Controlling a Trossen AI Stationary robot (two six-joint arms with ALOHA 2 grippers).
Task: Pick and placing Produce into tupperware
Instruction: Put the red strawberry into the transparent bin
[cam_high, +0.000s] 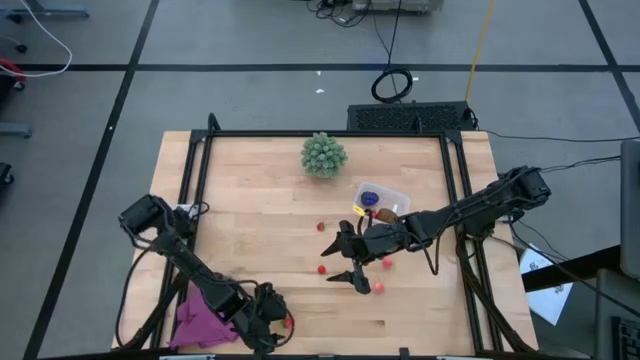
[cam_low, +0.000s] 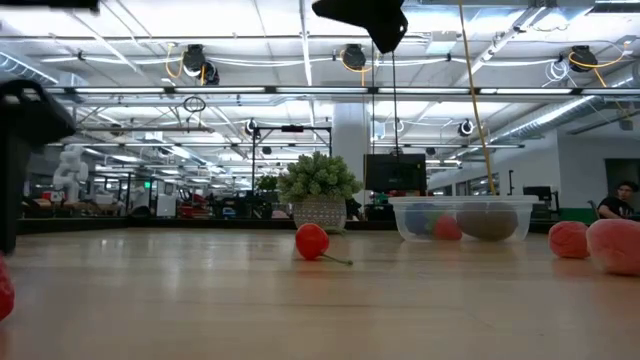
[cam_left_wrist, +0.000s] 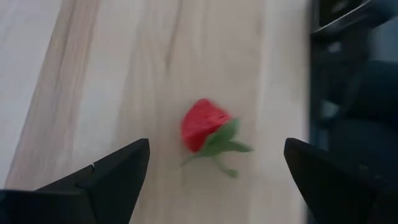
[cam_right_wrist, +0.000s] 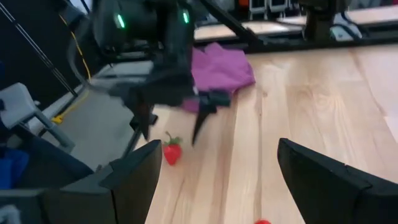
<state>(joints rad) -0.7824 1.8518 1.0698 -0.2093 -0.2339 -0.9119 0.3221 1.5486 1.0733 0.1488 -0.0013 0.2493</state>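
Some produce already in tupperware; several berries loose mid-table. Left gripper open over strawberry at near edge. Right gripper open, empty, mid-table.

Red berries scattered on wood, clear tupperware holding fruit

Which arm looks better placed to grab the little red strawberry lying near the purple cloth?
Probably the left. Its open left gripper hangs right over the red strawberry beside the magenta cloth, while the right gripper waits mid-table among other red berries.
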